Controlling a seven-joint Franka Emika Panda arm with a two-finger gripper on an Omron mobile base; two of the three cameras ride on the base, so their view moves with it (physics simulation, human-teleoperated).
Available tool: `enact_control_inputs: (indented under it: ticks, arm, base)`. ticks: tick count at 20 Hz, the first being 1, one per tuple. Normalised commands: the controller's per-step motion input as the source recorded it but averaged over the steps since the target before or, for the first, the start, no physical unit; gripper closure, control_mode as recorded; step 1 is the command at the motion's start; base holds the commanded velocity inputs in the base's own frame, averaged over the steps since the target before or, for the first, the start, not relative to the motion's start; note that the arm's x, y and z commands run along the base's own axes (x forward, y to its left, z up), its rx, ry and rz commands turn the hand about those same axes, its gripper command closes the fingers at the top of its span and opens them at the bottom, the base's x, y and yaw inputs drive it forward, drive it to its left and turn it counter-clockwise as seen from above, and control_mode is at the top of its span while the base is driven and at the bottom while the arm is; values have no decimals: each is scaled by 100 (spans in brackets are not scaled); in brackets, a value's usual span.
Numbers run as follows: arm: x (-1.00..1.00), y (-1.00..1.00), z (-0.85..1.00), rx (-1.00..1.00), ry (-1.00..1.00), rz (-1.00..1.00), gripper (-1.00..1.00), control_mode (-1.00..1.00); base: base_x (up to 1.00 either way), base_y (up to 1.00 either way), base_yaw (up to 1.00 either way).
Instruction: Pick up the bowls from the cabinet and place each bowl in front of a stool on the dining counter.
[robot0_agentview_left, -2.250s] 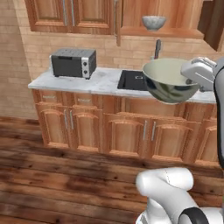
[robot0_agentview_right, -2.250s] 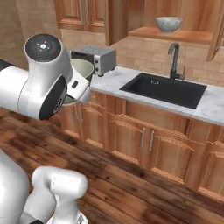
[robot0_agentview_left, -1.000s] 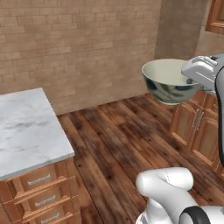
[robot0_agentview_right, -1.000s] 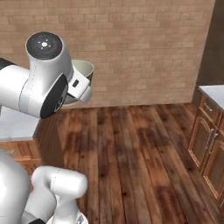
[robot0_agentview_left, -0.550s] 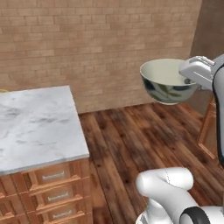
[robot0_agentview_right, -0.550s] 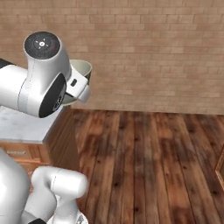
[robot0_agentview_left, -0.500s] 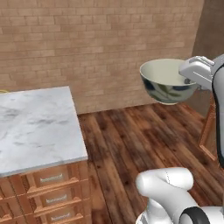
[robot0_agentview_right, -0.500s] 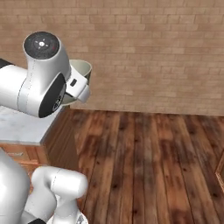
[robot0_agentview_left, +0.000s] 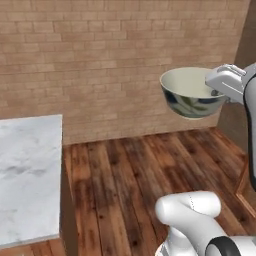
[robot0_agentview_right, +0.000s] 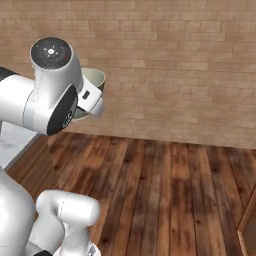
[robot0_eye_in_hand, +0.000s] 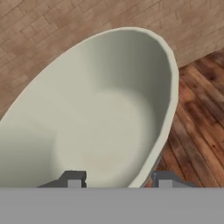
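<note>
While the arm hides most of it from the right, the patterned bowl (robot0_agentview_left: 191, 92) hangs above wood flooring (robot0_agentview_left: 130, 175), its rim clamped by the end effector (robot0_eye_in_hand: 117, 179); the tabletop (robot0_agentview_left: 27, 175) is cropped.

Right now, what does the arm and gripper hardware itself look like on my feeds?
The arm is glossy white with rounded, tube-like links and dark bands at the joints. One big round joint cap is dark grey with small white markings at its centre. The gripper ends in two small, square-edged dark grey fingertips, and its body is a white block. No cables or lettering are visible.
</note>
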Motion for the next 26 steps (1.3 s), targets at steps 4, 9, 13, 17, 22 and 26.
enact_control_inputs:
  ticks: [4,9,13,17,22,26]
  arm:
    - [0,0,0,0,0,0,100,100]
    - [0,0,0,0,0,0,100,100]
    - [0,0,0,0,0,0,100,100]
    - [0,0,0,0,0,0,100,100]
    - [0,0,0,0,0,0,100,100]
    - [0,0,0,0,0,0,100,100]
  base:
    - [100,-44,14]
    - [100,-41,24]
    - [100,-41,53]
    - [100,-35,59]
    - [100,-36,61]
    - [100,-49,59]
